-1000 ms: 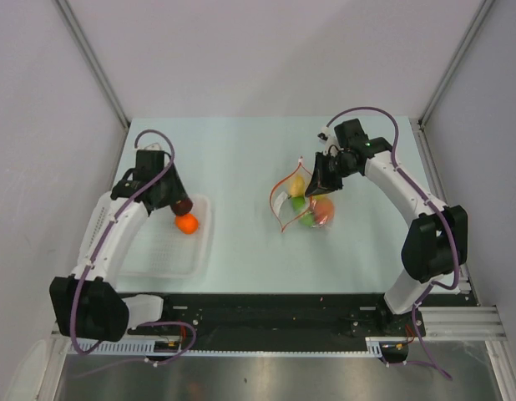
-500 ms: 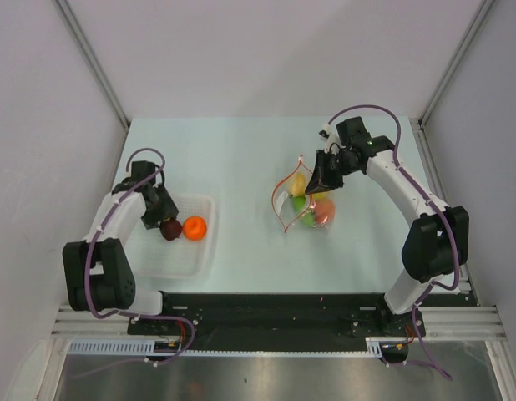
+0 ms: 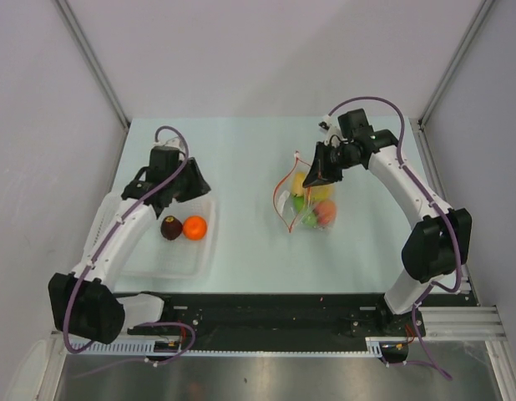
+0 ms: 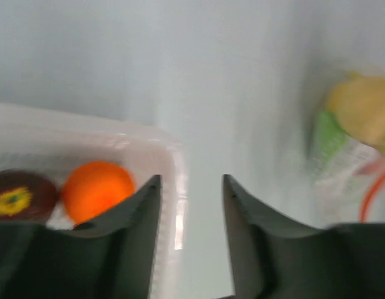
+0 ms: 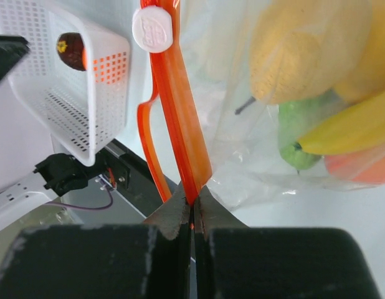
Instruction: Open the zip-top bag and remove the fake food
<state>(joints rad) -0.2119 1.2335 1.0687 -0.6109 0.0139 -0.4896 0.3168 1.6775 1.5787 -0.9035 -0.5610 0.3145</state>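
Right pincer (image 5: pixel 192 202) is pinched fully closed on the red-orange zip strip (image 5: pixel 183 118) of the zip-top bag (image 3: pixel 301 219), which lies right of the table's (image 3: pixel 241 150) middle, mouth gaping. Left pincer (image 4: pixel 191 187), half open and empty, hovers over the basket (image 3: pixel 206 251) rim, near an orange (image 3: pixel 194 227) and a dark purple piece (image 3: pixel 171 227). It should, I judge, enter the mouth squarely for the remaining fake food (image 3: pixel 323 211) while the strip is held taut.

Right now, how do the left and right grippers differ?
Jaws: the left gripper stands open; the right gripper is shut.
Load: the left gripper holds nothing; the right gripper pinches the bag's zip strip.
Place: the left gripper hangs over the basket's rim, near the orange; the right gripper is at the bag, which has food inside.
Shared: both are dark two-finger grippers.
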